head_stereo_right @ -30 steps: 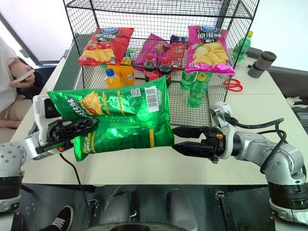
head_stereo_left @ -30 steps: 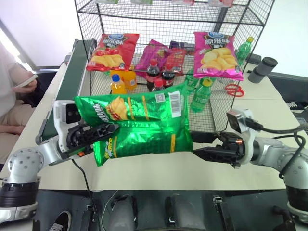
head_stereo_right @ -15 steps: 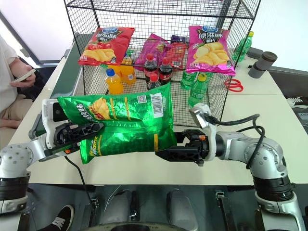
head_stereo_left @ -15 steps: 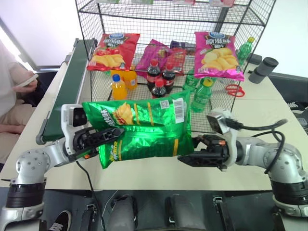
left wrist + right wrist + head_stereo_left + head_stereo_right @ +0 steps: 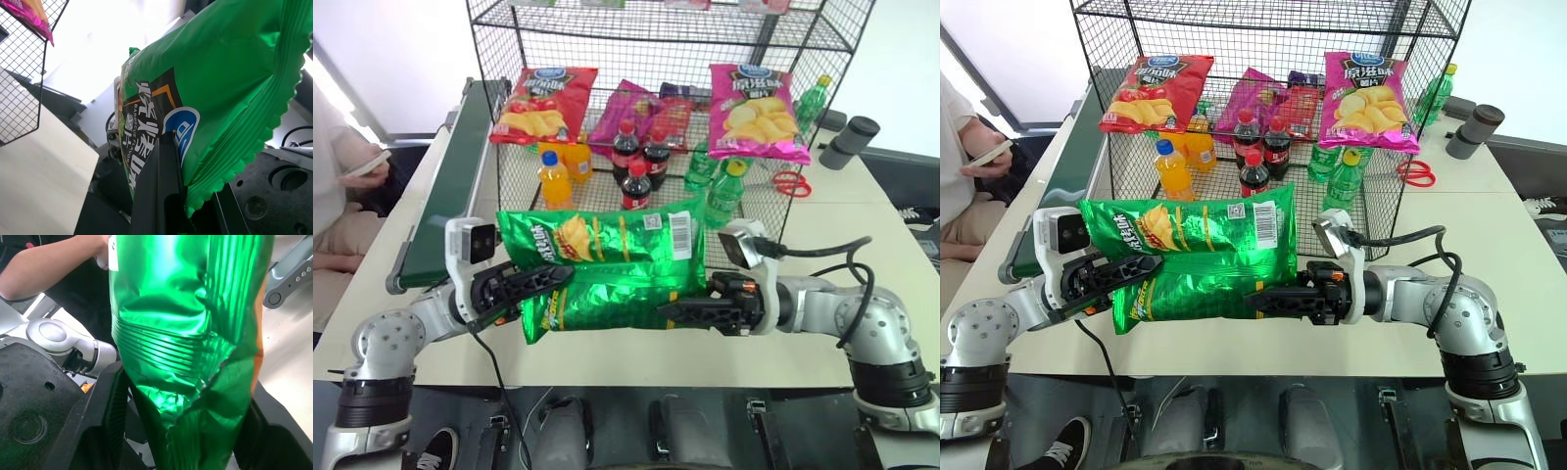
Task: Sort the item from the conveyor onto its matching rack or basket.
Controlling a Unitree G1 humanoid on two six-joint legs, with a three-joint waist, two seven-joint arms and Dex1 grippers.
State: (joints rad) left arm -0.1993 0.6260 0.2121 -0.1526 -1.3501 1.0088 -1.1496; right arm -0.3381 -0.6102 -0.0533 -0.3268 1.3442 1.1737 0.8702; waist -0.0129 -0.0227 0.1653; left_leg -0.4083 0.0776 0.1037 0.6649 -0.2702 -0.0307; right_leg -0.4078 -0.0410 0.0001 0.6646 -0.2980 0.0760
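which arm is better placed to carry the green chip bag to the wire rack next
Right, probably. The left gripper is shut on the green chip bag at its end; the right gripper's fingers are closing on the other end to take it over. Both are about equally near the rack.

The green chip bag (image 5: 607, 264) hangs between both grippers, left gripper (image 5: 543, 282) and right gripper (image 5: 680, 311), before the black rack (image 5: 666, 59).

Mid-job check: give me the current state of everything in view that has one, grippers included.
Green chip bag: off the table, held between both grippers.
Left gripper: shut on the bag's end.
Right gripper: jaws around the bag's opposite end.
Red chip bag: lying on the rack.
Pink chip bag: lying on the rack.
Conveyor: nothing on the visible belt.
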